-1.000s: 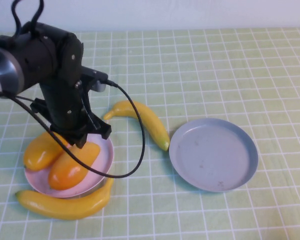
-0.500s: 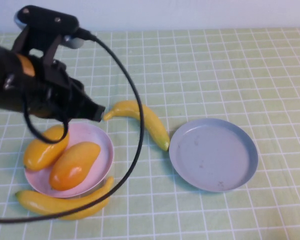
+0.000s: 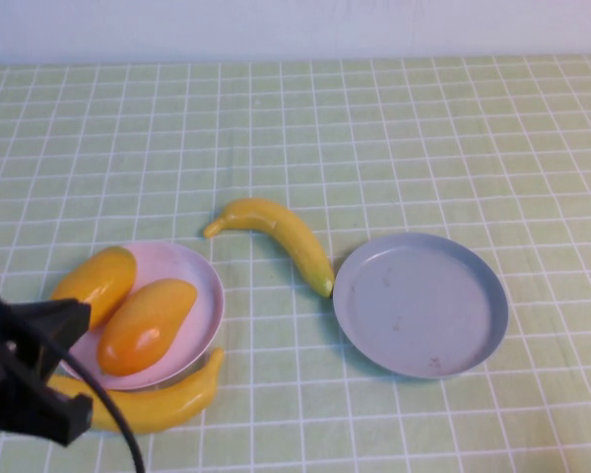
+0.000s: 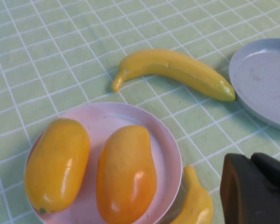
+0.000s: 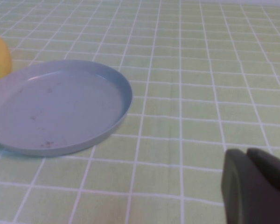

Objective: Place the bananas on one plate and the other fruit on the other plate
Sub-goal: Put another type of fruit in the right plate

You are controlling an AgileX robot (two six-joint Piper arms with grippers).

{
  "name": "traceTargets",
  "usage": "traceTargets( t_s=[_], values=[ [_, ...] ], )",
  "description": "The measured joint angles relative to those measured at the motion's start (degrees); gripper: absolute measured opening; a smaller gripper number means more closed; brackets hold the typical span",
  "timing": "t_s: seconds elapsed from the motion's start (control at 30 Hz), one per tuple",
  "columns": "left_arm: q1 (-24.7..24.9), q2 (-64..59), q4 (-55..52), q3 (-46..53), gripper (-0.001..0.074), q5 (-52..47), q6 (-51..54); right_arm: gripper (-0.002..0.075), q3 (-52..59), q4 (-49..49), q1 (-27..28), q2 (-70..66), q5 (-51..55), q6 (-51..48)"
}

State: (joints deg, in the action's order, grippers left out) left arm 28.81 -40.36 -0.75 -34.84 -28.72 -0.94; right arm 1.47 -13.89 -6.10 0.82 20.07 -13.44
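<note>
Beyond the left gripper (image 3: 30, 394) jaws, 2 mangoes (image 3: 146, 325) fill the pink plate (image 3: 199, 279).

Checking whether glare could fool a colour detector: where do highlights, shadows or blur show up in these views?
Left wrist view: white highlights on both glossy yellow-orange mangoes on the round pale pink plate; left gripper a dark blur at the frame edge. High view: soft shadow beside the round grey-blue plate. Right wrist view: right gripper blurred, even light.
</note>
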Motion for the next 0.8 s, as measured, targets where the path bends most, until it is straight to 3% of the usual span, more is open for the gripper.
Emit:
traceTargets(
  t_s=[0.2,0.47,0.57,0.8],
  values=[
    [0.0,4.54,-0.7,7.75,0.0,0.85,-0.16,-0.0017,0.0,0.0,0.0,0.0,0.0,0.0],
    [0.0,4.22,-1.79,9.18,0.0,1.83,-1.03,-0.0017,0.0,0.0,0.0,0.0,0.0,0.0],
    [0.0,5.11,-2.4,11.17,0.0,6.79,-1.03,-0.0017,0.0,-0.02,0.0,0.0,0.0,0.0],
    [-8.93,18.59,-1.01,20.07,0.0,20.83,0.94,-0.0017,0.0,-0.12,0.0,0.0,0.0,0.0]
  ],
)
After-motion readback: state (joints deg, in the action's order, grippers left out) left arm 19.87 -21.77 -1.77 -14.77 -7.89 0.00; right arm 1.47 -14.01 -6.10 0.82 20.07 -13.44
